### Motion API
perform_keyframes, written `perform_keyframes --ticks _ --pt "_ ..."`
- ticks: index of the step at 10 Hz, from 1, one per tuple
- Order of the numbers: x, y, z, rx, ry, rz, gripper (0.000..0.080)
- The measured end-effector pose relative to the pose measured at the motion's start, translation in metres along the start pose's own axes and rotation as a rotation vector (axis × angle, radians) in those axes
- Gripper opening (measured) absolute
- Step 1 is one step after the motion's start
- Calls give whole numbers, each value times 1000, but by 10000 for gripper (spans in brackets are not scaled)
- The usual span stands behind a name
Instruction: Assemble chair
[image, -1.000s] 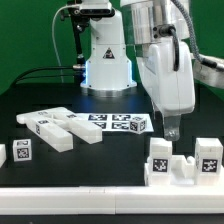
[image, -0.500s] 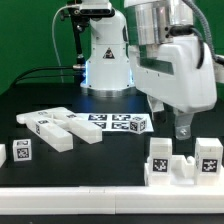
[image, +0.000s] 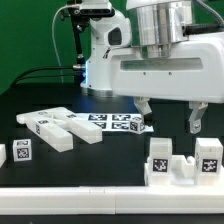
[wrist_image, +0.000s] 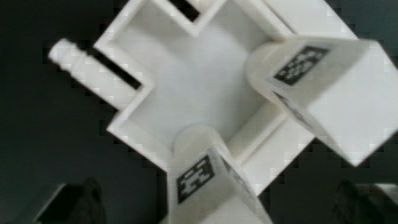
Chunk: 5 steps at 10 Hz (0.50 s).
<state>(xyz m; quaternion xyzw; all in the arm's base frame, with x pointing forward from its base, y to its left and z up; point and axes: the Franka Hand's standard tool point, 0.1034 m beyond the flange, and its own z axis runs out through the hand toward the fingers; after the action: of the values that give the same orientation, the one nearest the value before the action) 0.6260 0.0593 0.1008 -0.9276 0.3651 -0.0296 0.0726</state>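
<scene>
Hovering with tool (image: 168, 123) released wide, empty, above chair part (image: 183, 170) on black surface (image: 100, 165); seemingly centred, wrist view blurred.

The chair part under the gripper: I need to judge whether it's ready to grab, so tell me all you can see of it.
The chair part looks like white plastic: a cross-shaped panel with a raised rim and two upright blocks, each bearing a black-and-white tag. It lies on the black table at the exterior view's right, apart from the other pieces. The open gripper hangs above it; only the table and the white rail seem to touch it.
</scene>
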Motion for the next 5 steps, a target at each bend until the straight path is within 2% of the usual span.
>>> perform_keyframes --ticks 1,3,5 --pt "0 0 0 0 0 -90 649" --pt "-6 2 -1 10 25 -442 649" --pt "-9 14 2 3 43 -736 649"
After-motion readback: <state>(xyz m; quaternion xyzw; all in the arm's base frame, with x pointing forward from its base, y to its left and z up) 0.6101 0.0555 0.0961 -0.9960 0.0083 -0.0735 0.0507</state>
